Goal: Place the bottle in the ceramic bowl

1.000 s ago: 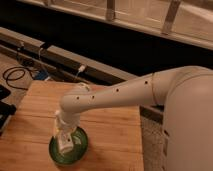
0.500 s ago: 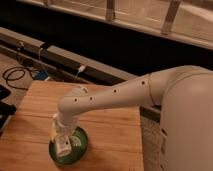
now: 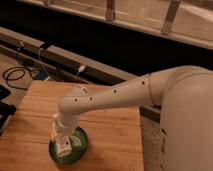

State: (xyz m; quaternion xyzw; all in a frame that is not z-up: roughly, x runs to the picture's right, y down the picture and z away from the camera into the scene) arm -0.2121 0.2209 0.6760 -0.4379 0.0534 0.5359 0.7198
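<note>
Now gripper (image 3: 63, 143) is still above ceramic bowl (image 3: 75, 152).

The table (image 3: 105, 125) is warm, grained wood with a matt finish. The ceramic bowl (image 3: 75, 150) looks glazed and faintly glossy. The gripper (image 3: 63, 145), above the bowl, and the arm (image 3: 115, 95) seem smooth white plastic.

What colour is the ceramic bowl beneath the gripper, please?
Green with a darker rim; the ceramic bowl sits under the gripper, camera view.

Gripper (image 3: 62, 146) a little further left over ceramic bowl (image 3: 80, 145).
</note>
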